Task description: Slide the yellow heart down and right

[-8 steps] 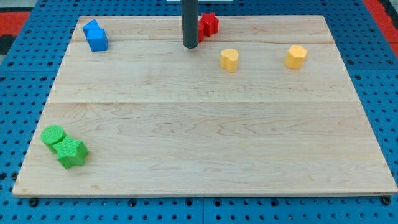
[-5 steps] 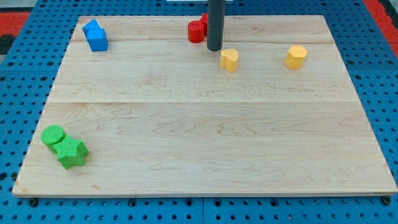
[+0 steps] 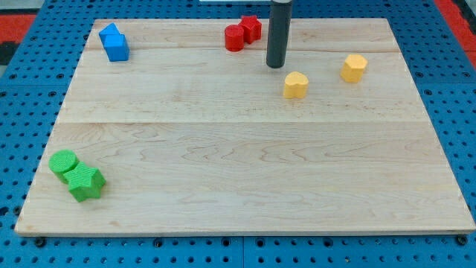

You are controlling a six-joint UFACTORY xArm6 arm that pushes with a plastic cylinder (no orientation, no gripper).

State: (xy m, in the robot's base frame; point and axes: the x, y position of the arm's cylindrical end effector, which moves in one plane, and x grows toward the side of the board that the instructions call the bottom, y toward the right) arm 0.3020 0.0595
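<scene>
The yellow heart (image 3: 295,85) lies on the wooden board (image 3: 238,164), right of centre in the upper part of the view. My tip (image 3: 277,65) is just up and left of the heart, close to it, with a small gap showing. A second yellow block (image 3: 354,68), roughly hexagonal, sits further to the right.
Two red blocks (image 3: 243,32) sit together at the top, left of the rod. Two blue blocks (image 3: 114,42) are at the top left. A green cylinder (image 3: 64,161) and a green star (image 3: 85,183) sit at the bottom left.
My tip moved right and slightly down, from beside the red blocks to the yellow heart. The heart slid down and right from its earlier spot.
</scene>
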